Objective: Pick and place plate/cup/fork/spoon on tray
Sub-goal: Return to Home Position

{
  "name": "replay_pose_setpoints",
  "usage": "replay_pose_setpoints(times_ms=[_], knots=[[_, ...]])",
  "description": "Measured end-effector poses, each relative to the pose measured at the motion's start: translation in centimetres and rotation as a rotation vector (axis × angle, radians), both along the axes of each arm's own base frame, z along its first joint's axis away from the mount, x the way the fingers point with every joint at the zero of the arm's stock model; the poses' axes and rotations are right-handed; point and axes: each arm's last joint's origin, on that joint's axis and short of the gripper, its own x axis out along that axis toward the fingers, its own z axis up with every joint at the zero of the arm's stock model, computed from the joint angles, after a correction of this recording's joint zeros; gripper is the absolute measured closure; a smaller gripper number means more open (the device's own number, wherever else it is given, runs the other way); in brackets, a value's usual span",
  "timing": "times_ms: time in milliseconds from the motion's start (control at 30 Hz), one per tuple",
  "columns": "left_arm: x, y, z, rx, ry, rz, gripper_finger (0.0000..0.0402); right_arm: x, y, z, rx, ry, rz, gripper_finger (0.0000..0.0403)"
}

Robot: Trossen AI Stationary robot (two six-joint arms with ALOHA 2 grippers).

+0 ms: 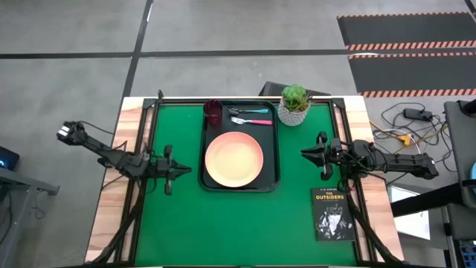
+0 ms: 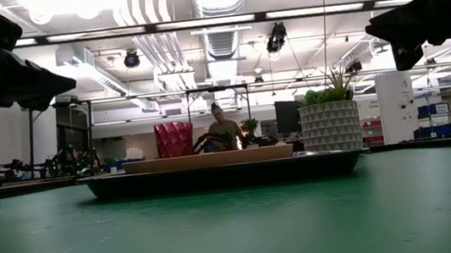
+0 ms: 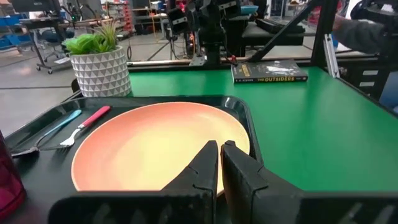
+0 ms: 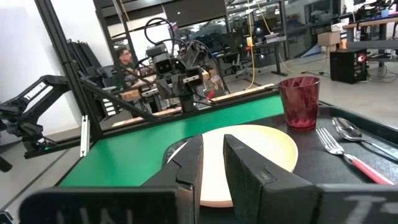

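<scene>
**All four pieces are on the tray, arms look parked**

Quick read of your setup. The tray (image 1: 269, 141) sits mid-desk (image 1: 171, 223) and everything you were asked to load is on it. The plate (image 1: 233, 159) takes the middle and the 6 o'clock half. The cup (image 1: 213, 112) stands upright in the 11 o'clock corner. The spoon (image 1: 249, 112) and fork (image 1: 253, 121) lie side by side along the 12 o'clock edge, handles toward 3 o'clock, the spoon nearer the rim.

That layout makes sense to me. The big plate eats most of the floor, so the small stuff goes in the strip that's left, and nothing overlaps the plate that I can see.

Your left gripper (image 3: 220, 146) hovers off the tray's 9 o'clock side, pointing at it. Its fingers are pinched together with only a sliver between them, and it holds nothing. Your right gripper (image 4: 212, 146) mirrors it at 3 o'clock. Its fingers are a little apart with the plate visible through the gap, and it's also empty. In the low view both hang well above the desk.

My guess is that's your home pose. They're clear of the tray, so nothing gets bumped, and the task looks basically done.

The plant pot (image 1: 294, 112) at the tray's 1 o'clock corner is just beside the rim, and the book (image 1: 332, 214) lies down at 4 o'clock. Neither is in the way.
</scene>
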Motion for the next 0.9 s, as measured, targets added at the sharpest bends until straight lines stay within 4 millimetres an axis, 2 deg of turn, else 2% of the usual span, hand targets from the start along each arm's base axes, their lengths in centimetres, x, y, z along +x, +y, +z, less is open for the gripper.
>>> replay_pose_setpoints(times_ms=[900], knots=[[0.6,-0.3,-1.7,0.074,0.151,0.0,0.04,0.0,0.0,0.0,0.0,0.0,0.0,0.0351]])
